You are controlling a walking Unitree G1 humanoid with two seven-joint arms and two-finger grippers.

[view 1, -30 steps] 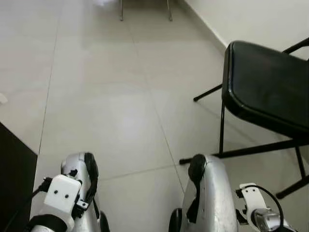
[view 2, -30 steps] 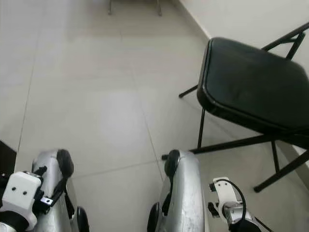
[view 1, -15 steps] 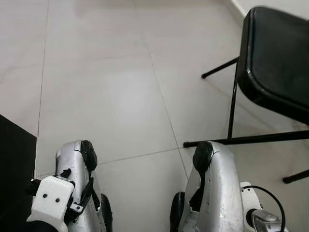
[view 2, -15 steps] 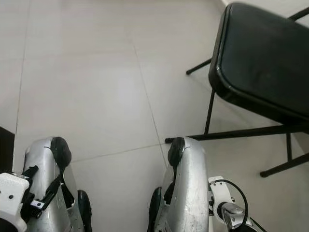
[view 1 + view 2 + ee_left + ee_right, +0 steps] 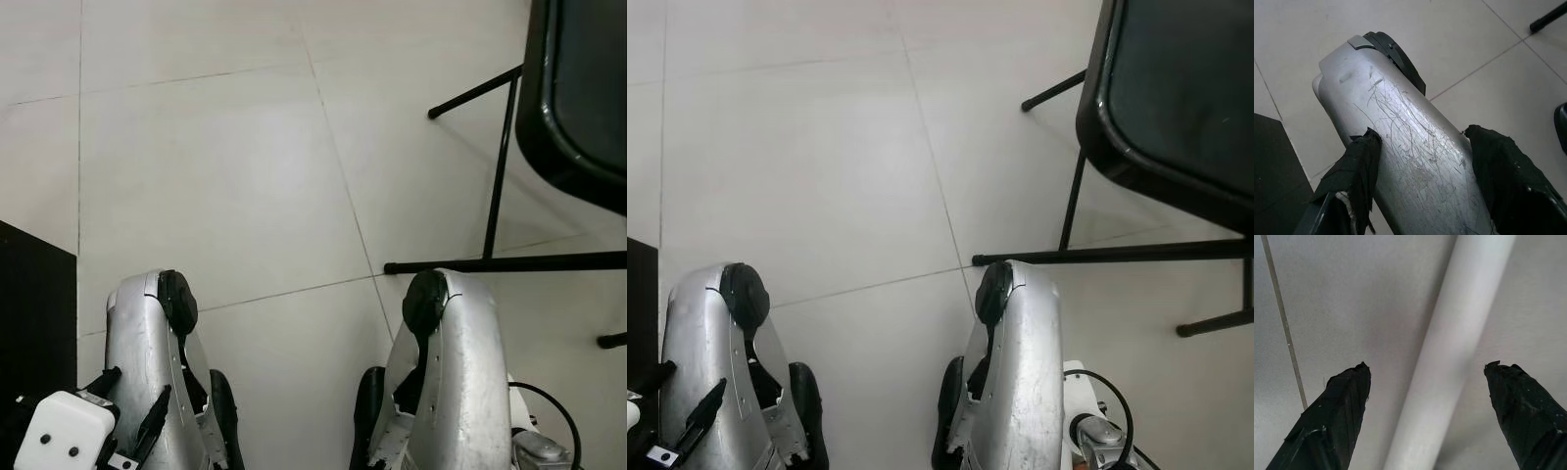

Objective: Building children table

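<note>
Pale tiled floor (image 5: 216, 176), black folding chair (image 5: 1176, 108) right; both end effectors (image 5: 1425, 161) (image 5: 1425, 382) spread apart, empty.

No legible text, label, brand, number or sign anywhere.

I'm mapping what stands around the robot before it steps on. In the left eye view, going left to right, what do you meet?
Dark furniture edge → robot's left leg → bare tiled floor → robot's right leg → black folding chair.
</note>
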